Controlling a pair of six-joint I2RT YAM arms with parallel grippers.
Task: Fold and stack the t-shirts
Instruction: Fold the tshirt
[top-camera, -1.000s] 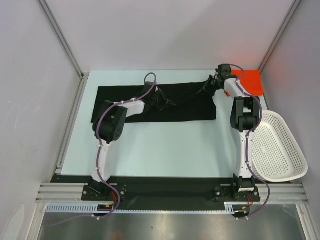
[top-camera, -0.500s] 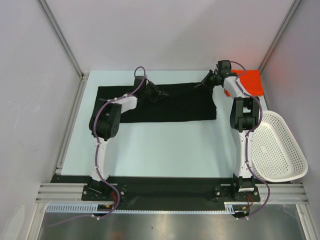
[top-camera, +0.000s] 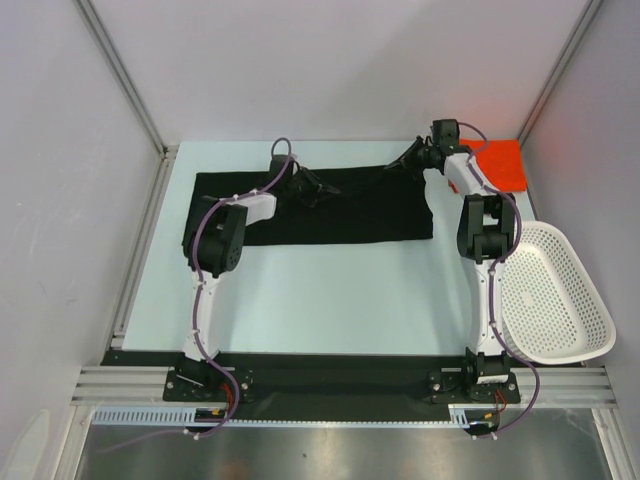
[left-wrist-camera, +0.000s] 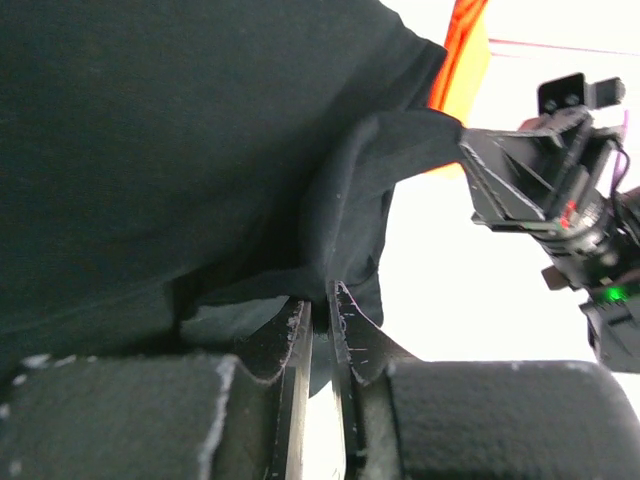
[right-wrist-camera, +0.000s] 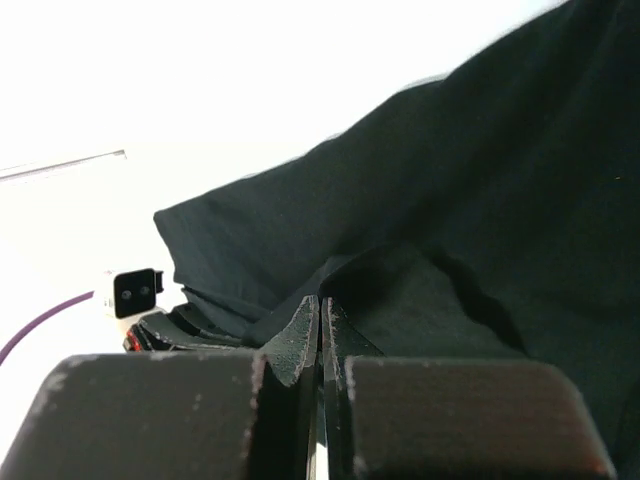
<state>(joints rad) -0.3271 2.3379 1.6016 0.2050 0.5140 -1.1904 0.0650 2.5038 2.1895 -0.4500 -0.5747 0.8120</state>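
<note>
Shirt (top-camera: 350, 220) pinched mid-cloth by left gripper (left-wrist-camera: 320, 295), back edge by right gripper (right-wrist-camera: 320, 305)

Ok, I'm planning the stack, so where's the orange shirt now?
In the top view, the orange shirt lies in the far right corner, just right of the black shirt.

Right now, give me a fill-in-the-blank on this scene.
The right fingers pinch the black t-shirt near its far ___ corner.
The left fingers touch only ___ cloth.
The orange-red t-shirt lies outside the white mesh ___.
Missing: right, black, basket.
</note>
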